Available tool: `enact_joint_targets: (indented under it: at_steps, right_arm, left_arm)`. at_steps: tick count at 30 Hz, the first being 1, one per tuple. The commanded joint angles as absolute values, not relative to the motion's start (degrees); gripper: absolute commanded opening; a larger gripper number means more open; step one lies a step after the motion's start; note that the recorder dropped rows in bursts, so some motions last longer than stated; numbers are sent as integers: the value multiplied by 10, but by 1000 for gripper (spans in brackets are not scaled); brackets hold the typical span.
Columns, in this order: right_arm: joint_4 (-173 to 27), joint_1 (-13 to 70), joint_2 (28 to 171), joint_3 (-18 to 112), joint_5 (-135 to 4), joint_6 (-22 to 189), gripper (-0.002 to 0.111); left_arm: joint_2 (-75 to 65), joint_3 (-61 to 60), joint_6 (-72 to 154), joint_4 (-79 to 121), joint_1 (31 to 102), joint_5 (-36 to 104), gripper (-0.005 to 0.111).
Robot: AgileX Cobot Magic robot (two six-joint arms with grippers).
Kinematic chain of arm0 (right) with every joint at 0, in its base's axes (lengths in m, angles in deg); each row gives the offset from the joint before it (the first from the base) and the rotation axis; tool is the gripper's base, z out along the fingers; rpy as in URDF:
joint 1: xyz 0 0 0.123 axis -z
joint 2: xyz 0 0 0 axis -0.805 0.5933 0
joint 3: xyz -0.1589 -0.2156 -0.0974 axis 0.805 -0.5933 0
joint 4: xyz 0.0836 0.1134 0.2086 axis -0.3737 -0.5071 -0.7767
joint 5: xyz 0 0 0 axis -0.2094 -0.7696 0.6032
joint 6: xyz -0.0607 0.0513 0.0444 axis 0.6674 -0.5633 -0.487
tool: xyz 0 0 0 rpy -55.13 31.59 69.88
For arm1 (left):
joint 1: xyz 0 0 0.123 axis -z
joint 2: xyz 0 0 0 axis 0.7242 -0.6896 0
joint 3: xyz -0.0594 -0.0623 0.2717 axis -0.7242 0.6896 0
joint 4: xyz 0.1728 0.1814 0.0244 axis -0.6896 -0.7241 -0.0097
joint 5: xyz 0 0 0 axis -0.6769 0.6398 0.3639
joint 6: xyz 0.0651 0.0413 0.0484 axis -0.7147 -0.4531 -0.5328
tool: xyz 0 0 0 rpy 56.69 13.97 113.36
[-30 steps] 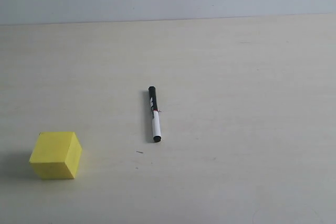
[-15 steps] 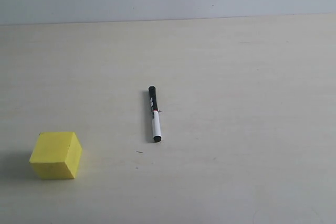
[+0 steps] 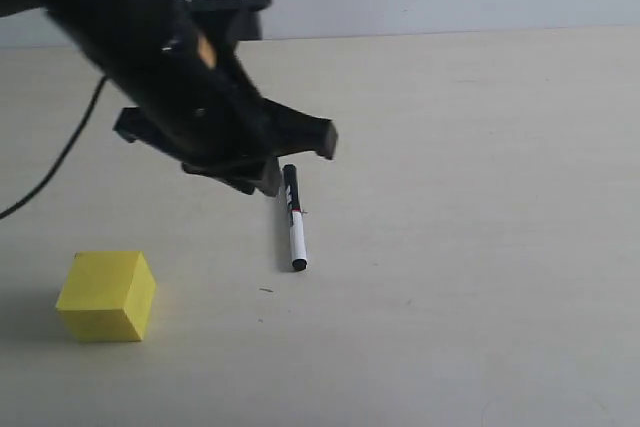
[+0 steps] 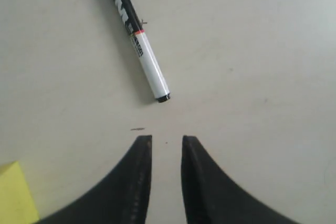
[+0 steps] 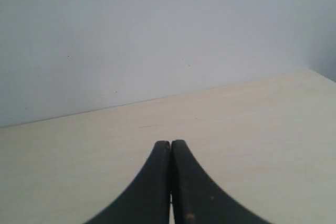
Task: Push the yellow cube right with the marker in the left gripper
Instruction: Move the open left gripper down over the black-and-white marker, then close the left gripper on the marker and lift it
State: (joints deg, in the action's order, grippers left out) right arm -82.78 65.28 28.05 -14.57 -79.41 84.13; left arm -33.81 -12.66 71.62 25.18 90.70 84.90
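While the marker (image 3: 294,219) lies loose on the table (image 3: 480,247) with the left gripper (image 4: 165,141) hovering just beside it, jaws narrowly parted and empty, grasping it and pushing the yellow cube (image 3: 105,295), well apart at near-left, are not yet done.

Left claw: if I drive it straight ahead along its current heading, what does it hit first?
Probably the marker, whose white-barrelled end lies just ahead of the left claw and its slightly parted tips. Depth is unclear, so it may touch the table first.
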Motion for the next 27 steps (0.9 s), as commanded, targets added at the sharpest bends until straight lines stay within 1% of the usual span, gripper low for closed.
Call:
enact_joint_targets:
  at_steps: [1, 5, 10, 13, 16, 17, 18, 27]
  right_arm:
    - [-823, 655, 278, -149, -793, 847, 0]
    - [-823, 655, 278, -149, -793, 847, 0]
    - [-823, 655, 278, -149, -793, 847, 0]
    - [-823, 655, 278, -149, -793, 847, 0]
    - [-823, 655, 278, -149, -793, 847, 0]
    - [-823, 655, 278, -149, -793, 847, 0]
    - [-823, 655, 278, -149, -793, 847, 0]
    - [-823, 655, 278, -149, -793, 847, 0]
  left_arm:
    - [-459, -272, 755, 231, 921, 953, 23]
    - [-541, -349, 788, 231, 921, 996, 23]
    - [-610, -393, 802, 223, 921, 1009, 24]
    - [-626, -401, 817, 213, 920, 1009, 32]
    - [-634, -401, 842, 187, 916, 1009, 43]
    - [-636, -401, 860, 173, 913, 1010, 49]
    - [-638, -401, 861, 170, 910, 1008, 51]
    - [-681, -401, 886, 170, 908, 1002, 50]
